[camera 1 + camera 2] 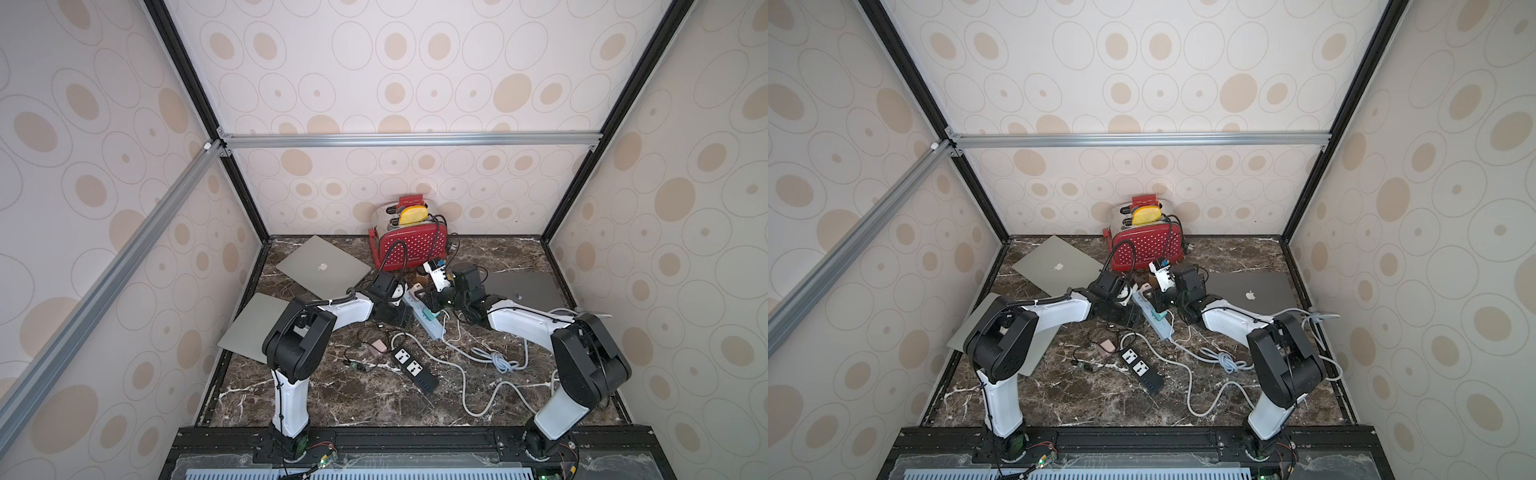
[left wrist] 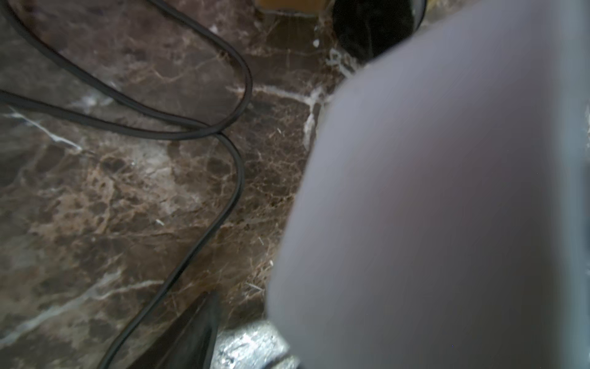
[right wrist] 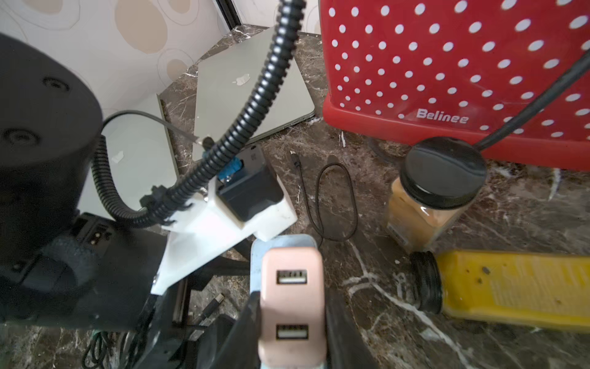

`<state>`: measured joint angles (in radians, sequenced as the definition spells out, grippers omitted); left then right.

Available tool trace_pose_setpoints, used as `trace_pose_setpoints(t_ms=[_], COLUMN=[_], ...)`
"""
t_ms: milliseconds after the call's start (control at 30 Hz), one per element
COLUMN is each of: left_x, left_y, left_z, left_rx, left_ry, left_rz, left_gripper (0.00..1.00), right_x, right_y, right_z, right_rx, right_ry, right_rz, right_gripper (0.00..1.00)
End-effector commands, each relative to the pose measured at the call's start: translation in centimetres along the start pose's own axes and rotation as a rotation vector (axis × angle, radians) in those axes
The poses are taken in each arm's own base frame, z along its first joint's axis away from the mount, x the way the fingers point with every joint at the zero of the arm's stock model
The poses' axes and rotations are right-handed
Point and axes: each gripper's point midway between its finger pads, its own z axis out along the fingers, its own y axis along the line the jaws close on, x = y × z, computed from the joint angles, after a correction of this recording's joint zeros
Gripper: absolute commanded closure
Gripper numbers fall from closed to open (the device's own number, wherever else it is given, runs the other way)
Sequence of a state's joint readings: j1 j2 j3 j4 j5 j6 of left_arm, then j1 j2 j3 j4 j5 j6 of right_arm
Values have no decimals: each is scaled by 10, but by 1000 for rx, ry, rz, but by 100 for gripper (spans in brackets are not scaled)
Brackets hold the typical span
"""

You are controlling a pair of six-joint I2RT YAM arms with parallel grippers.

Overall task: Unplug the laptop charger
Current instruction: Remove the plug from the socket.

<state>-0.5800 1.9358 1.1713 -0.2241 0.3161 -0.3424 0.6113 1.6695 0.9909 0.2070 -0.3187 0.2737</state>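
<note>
Dark marble covers the bench (image 1: 332,399); before the red toaster (image 1: 411,249), the pink charger (image 3: 292,306) sits on the end of the pale blue power strip (image 1: 432,326), and the right gripper (image 3: 291,297) has its fingers closed against its two sides. Beside the strip, the left gripper (image 1: 392,316) shows one finger only; open or gripping, I cannot tell.

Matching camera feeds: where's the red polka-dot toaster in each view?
In a top view: red toaster at the back wall, mid-table.
In a top view: same place.
Left wrist: not in it; marble table and black cable in view.
Right wrist: close up, behind the black-lidded jar.
Shared landmark: silver laptop beside it, absent from left wrist.
</note>
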Motion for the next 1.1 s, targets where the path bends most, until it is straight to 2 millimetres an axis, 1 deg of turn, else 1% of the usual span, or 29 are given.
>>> trace_pose_setpoints(t_ms=[0, 67, 100, 167, 233, 300, 400, 567, 733, 933, 1067], left_x=[124, 121, 116, 101, 86, 74, 61, 37, 13, -16, -25], left_y=[39, 30, 26, 14, 8, 0, -11, -15, -25, -22, -25], left_z=[16, 12, 10, 4, -2, -7, -14, -27, -39, -53, -59], left_rx=[-118, -42, 10, 149, 260, 320, 395, 513, 616, 695, 701], left_ry=[387, 340, 298, 192, 119, 78, 35, -69, -158, -261, -277], left_rz=[-125, -167, -190, -265, -336, -357, -382, -448, -463, -495, -471], left_gripper=[21, 20, 19, 19, 19, 19, 20, 23, 26, 32, 33], right_x=[-15, -6, -5, -5, -8, -9, -7, -5, -1, 0, 2], right_y=[12, 7, 8, 12, 19, 21, 19, 23, 28, 33, 38], right_z=[-9, -8, -8, -10, -12, -14, -15, -19, -19, -22, -21], right_rx=[-4, 19, 16, -10, -42, -49, -41, -59, -88, -117, -142], right_ry=[-10, 23, 24, 3, -27, -39, -29, -38, -25, -19, -11], right_rz=[-55, -65, -68, -76, -83, -85, -93, -117, -125, -134, -136], right_gripper=[93, 94, 94, 94, 95, 95, 95, 95, 95, 95, 96])
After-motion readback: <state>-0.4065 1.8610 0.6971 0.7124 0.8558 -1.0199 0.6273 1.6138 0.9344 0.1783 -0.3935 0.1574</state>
